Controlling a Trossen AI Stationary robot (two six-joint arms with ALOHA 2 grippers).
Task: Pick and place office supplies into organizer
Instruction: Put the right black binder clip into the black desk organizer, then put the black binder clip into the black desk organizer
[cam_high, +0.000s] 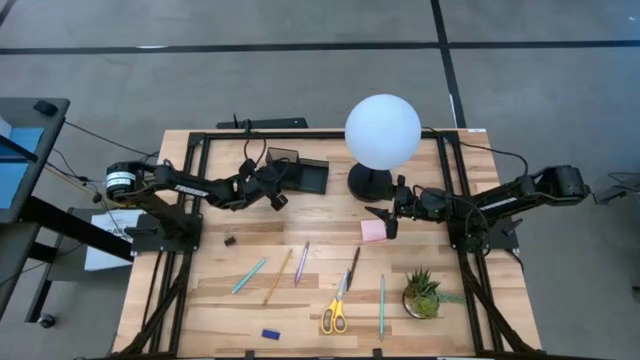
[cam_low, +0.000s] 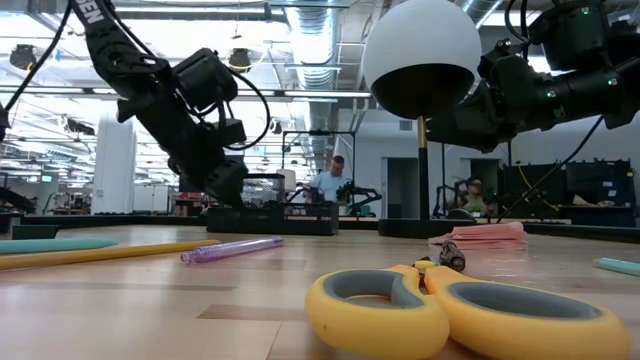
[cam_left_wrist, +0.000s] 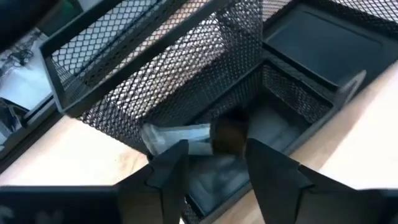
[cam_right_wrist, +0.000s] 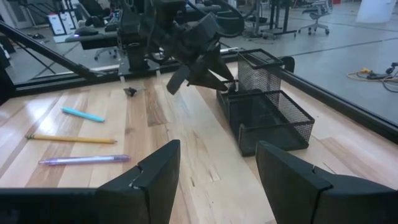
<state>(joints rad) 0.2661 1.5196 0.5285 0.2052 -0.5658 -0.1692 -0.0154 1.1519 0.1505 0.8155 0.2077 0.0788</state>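
While its dark jointed arm stretches in from the left, the left gripper (cam_high: 268, 180) tilts down at the black wire-mesh organizer (cam_high: 300, 172) on the far side of the pale wood-plank table (cam_high: 210, 300), fingers (cam_left_wrist: 168, 174) spread apart just above a low tray compartment; a small pale, blurred item lies in there, too unclear to name. Left to right across the near half of the table lie a small black clip (cam_high: 230, 240), a slim teal pen (cam_high: 249, 275), a tiny blue eraser (cam_high: 270, 334), a yellow pencil (cam_high: 278, 277), a translucent purple pen (cam_high: 301, 262), chunky yellow-handled scissors (cam_high: 335, 312), a dark pen (cam_high: 353, 268) and a second teal pen (cam_high: 381, 305). Right of centre, a smooth white globe lamp (cam_high: 383, 131) stands on its round black base. Beside it the right gripper (cam_high: 384, 217) reaches in from the right, fingers (cam_right_wrist: 155, 177) released and wide, poised over the square pink sticky-note pad (cam_high: 373, 231). Nearer, a spiky green potted plant (cam_high: 423, 293) sits.
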